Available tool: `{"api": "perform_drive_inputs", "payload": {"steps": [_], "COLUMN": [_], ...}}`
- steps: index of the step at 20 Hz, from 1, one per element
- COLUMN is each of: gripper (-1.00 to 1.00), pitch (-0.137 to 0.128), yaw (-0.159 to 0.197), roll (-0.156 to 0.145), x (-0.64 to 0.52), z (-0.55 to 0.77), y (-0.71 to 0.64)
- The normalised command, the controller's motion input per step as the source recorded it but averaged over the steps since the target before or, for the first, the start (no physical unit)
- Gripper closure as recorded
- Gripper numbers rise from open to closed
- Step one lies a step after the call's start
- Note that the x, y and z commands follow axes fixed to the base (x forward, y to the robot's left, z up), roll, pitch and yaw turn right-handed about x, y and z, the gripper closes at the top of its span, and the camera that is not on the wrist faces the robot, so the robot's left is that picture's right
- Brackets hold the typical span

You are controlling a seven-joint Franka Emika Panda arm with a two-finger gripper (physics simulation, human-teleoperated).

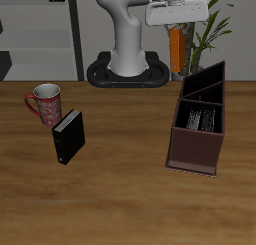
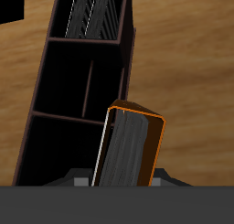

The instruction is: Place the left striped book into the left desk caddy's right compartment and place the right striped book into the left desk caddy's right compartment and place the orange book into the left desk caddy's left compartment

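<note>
My gripper (image 1: pixel 176 31) is shut on the orange book (image 1: pixel 176 51) and holds it upright in the air, above and behind the far end of the maroon desk caddy (image 1: pixel 177 129). In the wrist view the orange book (image 2: pixel 137 145) hangs between my fingers (image 2: pixel 80 181), over the right edge of the caddy's (image 2: pixel 37 127) far-end compartment. Both striped books (image 1: pixel 200 119) stand side by side in the caddy's larger compartment, the one nearest the table's front edge. They also show in the wrist view (image 2: pixel 95 14).
A plain black book (image 1: pixel 68 136) lies on the table near a patterned mug (image 1: pixel 45 102). The robot's base (image 1: pixel 128 69) stands at the back, with a potted plant (image 1: pixel 205 29) beside it.
</note>
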Motion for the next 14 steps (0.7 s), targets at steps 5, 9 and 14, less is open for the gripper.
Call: {"api": "perform_drive_inputs", "payload": {"steps": [5, 9, 14], "gripper": [1.0, 1.0, 1.0], "pitch": [-0.002, -0.008, 0.042], "yaw": [0.01, 0.014, 0.017], "roll": [0.102, 0.035, 0.051], "x": [-0.25, -0.06, 0.12], "z": [-0.07, -0.02, -0.1], "y": [0.39, 0.18, 0.18]}}
